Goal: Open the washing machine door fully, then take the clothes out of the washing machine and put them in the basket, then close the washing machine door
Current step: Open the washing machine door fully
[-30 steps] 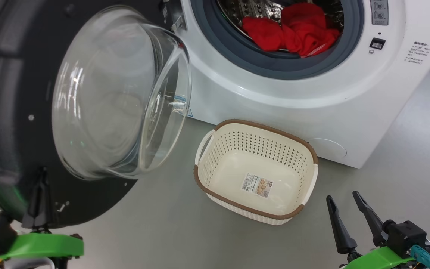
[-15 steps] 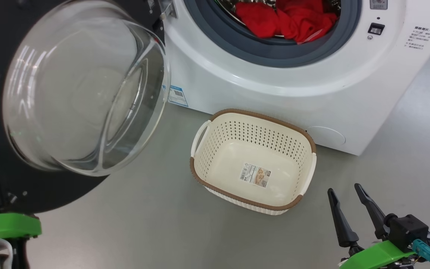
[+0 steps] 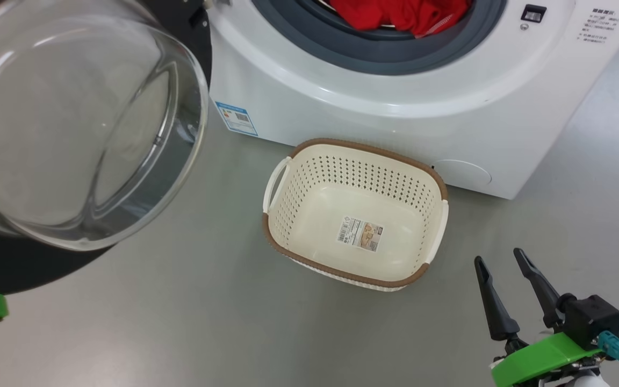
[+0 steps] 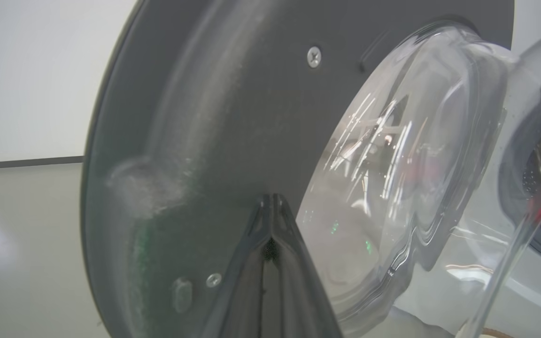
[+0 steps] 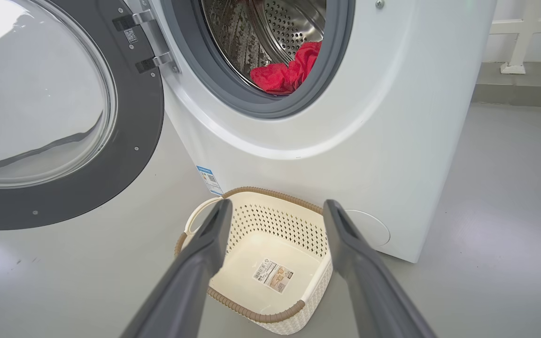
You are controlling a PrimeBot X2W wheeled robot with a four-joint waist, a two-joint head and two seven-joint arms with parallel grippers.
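The washing machine door (image 3: 73, 123) stands swung out at the left, its clear glass bowl bulging toward me. My left gripper (image 4: 270, 203) is shut with nothing in it, its tips right at the door's dark inner frame (image 4: 233, 103). The red clothes (image 3: 395, 13) lie in the drum of the white washing machine (image 3: 395, 107), also seen as clothes (image 5: 289, 70). The cream basket (image 3: 366, 149) sits empty on the floor in front of the machine. My right gripper (image 3: 498, 257) hangs open to the basket's lower right, and in its wrist view the right gripper (image 5: 277, 206) frames the basket (image 5: 270, 193).
Grey floor surrounds the basket, with free room on the right. A blue label (image 3: 237, 117) and a round service flap (image 3: 460, 173) mark the machine's lower front. A white rail (image 5: 519, 47) stands by the wall behind the machine.
The door has swung further left, away from the machine's opening, with my left arm following it. The head camera has shifted, so machine and basket sit higher in view. My right gripper stays open.
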